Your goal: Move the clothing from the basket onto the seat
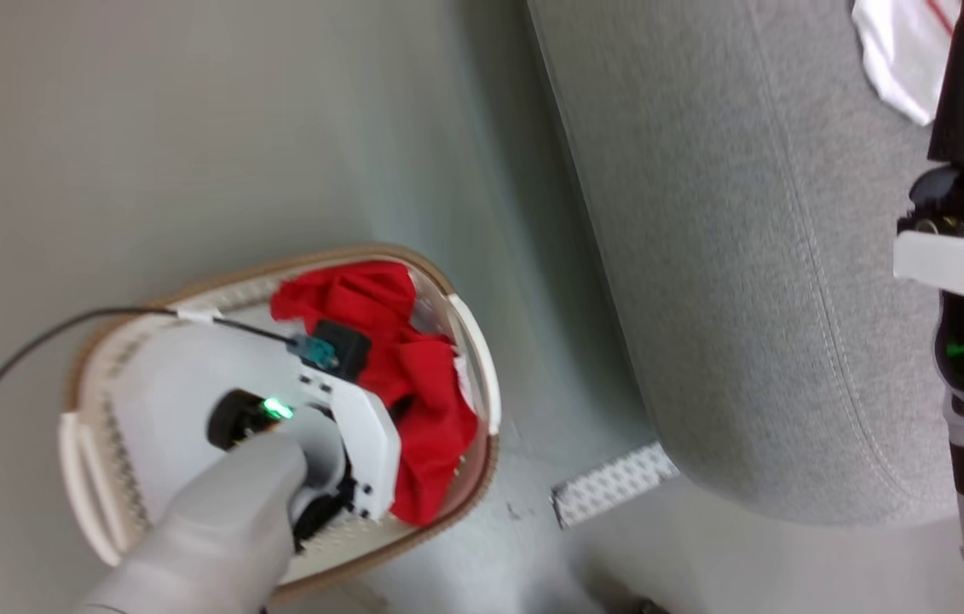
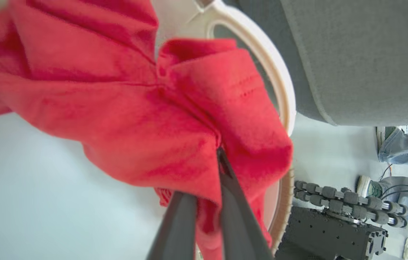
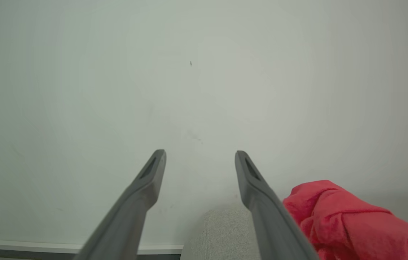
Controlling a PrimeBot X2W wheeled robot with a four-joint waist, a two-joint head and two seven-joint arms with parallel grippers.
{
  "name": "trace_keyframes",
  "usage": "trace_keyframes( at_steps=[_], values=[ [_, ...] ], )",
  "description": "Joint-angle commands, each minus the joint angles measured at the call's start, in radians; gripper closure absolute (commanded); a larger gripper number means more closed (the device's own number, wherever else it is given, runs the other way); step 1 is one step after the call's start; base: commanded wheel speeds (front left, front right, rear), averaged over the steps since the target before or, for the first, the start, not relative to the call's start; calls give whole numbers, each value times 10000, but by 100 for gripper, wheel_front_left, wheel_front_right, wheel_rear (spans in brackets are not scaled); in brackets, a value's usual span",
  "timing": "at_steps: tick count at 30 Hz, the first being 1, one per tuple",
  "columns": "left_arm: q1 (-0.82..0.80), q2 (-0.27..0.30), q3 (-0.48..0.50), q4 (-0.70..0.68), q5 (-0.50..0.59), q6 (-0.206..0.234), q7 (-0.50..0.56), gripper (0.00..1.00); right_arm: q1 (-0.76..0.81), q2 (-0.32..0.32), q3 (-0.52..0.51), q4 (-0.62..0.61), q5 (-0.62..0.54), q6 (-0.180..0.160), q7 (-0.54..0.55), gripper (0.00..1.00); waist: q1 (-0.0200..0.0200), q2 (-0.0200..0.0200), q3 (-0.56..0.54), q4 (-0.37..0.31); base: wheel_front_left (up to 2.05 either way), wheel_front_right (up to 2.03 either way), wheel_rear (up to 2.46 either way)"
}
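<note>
1. While the left gripper [image 2: 215, 159] is clamped on a fold of the red clothing [image 1: 413, 367] in the basket [image 1: 482, 384], the bite looks shallow, near a bunched edge with one finger buried under cloth, so the fold may slip out on the lift
2. The clothing lies heaped against the basket wall nearest the seat [image 1: 746, 256]; a trailing end could snag on the rim or handle and drag or tip the light basket
3. The black cable [image 1: 64, 331] crosses the rim and could hook on it as the arm rises
4. The right gripper [image 3: 200, 159] stands spread wide and empty over the seat, beside a garment [image 3: 351, 224] lying there; a careless swing of the left arm could strike it
5. The heap's long axis runs, in the head view, from upper left to lower right along that wall; it is too crumpled to tell which end is collar or hem
</note>
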Motion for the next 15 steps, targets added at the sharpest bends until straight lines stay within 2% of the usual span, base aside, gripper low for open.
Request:
trace_keyframes(
  at_steps=[1, 15],
  values=[
    [119, -24, -37, -25, -165, 2, -104, 100, 176, -88, -25, 70, -95, -26, 10, 0, 0, 0, -657, 427, 0, 0, 0],
    [998, -679, -788, -419, -1325, 3, -2553, 100, 1848, -1115, 15, 846, -116, -26, 10, 0, 0, 0, -3888, 2071, 0, 0, 0]
  ],
)
